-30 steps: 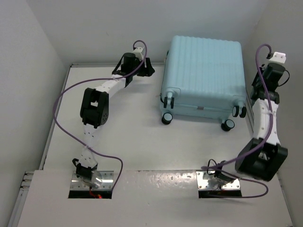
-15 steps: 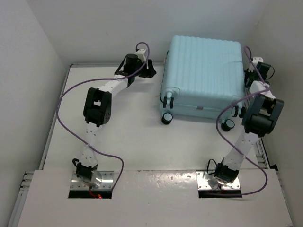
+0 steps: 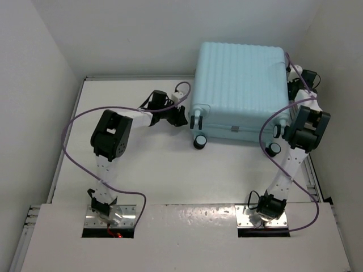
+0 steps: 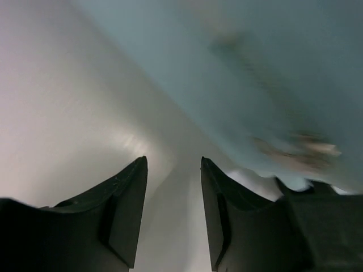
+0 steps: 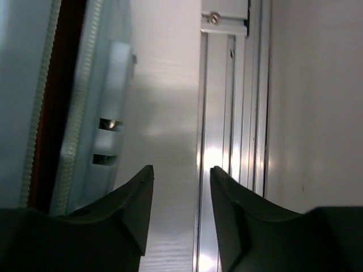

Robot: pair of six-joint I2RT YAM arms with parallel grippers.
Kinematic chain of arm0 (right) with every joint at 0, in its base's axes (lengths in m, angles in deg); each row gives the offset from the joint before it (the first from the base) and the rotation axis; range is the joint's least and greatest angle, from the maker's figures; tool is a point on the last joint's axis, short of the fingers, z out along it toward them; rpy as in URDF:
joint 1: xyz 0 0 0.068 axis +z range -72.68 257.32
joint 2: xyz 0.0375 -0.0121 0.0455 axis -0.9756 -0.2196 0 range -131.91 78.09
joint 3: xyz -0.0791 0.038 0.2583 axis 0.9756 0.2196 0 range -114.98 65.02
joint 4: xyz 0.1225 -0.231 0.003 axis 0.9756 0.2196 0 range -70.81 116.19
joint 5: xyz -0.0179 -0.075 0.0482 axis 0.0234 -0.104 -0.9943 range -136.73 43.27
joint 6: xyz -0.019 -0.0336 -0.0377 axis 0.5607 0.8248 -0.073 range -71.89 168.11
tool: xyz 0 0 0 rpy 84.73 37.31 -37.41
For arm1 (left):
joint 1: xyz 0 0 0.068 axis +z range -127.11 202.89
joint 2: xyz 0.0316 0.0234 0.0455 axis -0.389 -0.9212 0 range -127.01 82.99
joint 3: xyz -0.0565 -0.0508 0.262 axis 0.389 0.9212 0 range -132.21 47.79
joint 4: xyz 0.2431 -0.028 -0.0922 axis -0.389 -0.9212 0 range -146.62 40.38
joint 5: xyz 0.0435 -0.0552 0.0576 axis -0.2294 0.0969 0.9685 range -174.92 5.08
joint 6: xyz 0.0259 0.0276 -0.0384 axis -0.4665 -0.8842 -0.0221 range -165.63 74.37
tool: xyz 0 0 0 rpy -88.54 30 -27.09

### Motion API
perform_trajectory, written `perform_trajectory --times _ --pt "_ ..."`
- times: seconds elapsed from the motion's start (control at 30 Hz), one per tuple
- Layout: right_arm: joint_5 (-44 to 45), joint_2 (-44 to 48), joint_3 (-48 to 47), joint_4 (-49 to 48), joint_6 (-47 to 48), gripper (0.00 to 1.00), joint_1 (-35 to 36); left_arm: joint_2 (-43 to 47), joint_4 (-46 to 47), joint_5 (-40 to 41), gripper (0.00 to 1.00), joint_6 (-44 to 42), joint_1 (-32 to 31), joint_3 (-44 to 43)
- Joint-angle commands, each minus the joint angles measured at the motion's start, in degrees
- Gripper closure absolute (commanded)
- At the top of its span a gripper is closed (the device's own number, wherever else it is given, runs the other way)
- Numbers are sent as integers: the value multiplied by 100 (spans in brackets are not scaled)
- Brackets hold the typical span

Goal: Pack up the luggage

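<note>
Top external view: the luggage [image 3: 238, 85] lies flat on the tabletop [image 3: 153, 164] at the far right, ribbed shell up, with its wheels [image 3: 199, 141] at the near end, toward the arm bases.
Long axis: judged to run near to far, along the ribs, with the wheel end nearest the robot.
Left fingers [image 4: 127, 209]: apart with nothing between them. They sit low over bare tabletop, just beside the case's near-left corner. The pale shell fills the upper right of the left wrist view, blurred.
Right fingers [image 5: 130, 215]: also apart and holding nothing. They sit beside the case's right side and point along it.
Key relation: the case lies between the two arms, to the right of the left fingers and to the left of the right fingers. Both are close to it and the right gripper pushes against it.
Seam: in the right wrist view the zip line and a dark strip run along the case's side wall. The zip is undone there.
Room on the right: tight. Only a narrow band of tabletop separates the case from the metal rail [image 5: 227, 113], with the side wall [image 5: 317, 113] just past it.
Room on the left: wide bare tabletop from the case to the left edge.
Judgement: the shell stands ajar on its right side, so opening it fully probably comes first, and the left side offers the easier swing.
Risk: a push from one side alone could slide the case on its wheels.
</note>
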Motion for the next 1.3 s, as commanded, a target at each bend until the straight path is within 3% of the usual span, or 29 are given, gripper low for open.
perform_trajectory --times 0.0,0.2,0.4,0.67,0.83,0.9,1.03,1.13,1.27 --pt "-1453 -38 -97 149 756 53 932 922 756 -617 53 -1093 -464 652" --pt "-1999 251 351 -53 1215 50 1609 1355 1406 -397 53 -1247 -923 1216" --pt "-2480 322 448 306 1241 50 1707 1547 1934 -291 53 -1097 -1326 1569" --pt "-3465 489 625 878 2313 50 2295 2425 2145 -204 53 -2167 -2221 2779" --pt "-3818 472 660 756 2990 38 2884 2568 2374 183 53 -2397 -2803 2966" --pt "-3792 489 773 13 2615 29 3042 2471 2522 253 53 -2397 -3013 2739" --pt "-3020 577 757 -2025 1305 24 3148 2234 2629 500 46 -2547 -3199 2282" --pt "-2150 682 311 -2697 320 20 3078 2426 2629 875 34 -2240 -3147 2210" --pt "-894 1060 -175 -2918 -884 20 2632 3225 2479 1089 26 -1844 -2795 2535"
